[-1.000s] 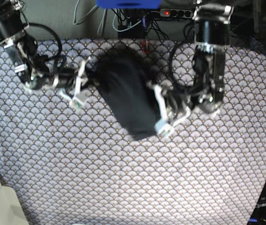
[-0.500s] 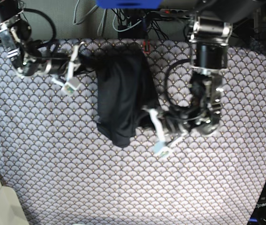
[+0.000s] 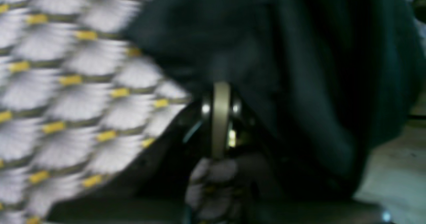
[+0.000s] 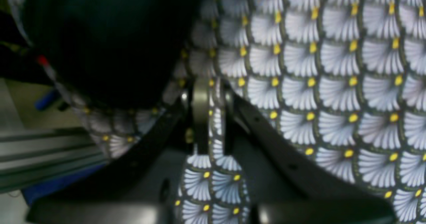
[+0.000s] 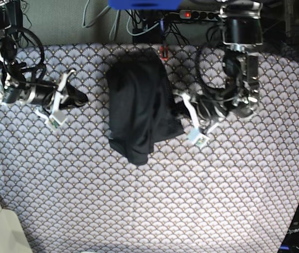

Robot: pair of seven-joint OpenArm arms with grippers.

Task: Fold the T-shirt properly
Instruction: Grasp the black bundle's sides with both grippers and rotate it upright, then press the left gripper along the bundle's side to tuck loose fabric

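A soft, matte charcoal-black T-shirt (image 5: 138, 108) lies bunched in a long crumpled heap on the scallop-patterned white-grey tablecloth (image 5: 149, 200), not yet spread flat for folding. Beside the heap's right edge is the left gripper (image 5: 183, 113), though blur leaves it uncertain whether it is pinched on a hem. Left of the heap and apart from it, the right gripper (image 5: 80, 98) is closed above the tablecloth, likely a missed grab.
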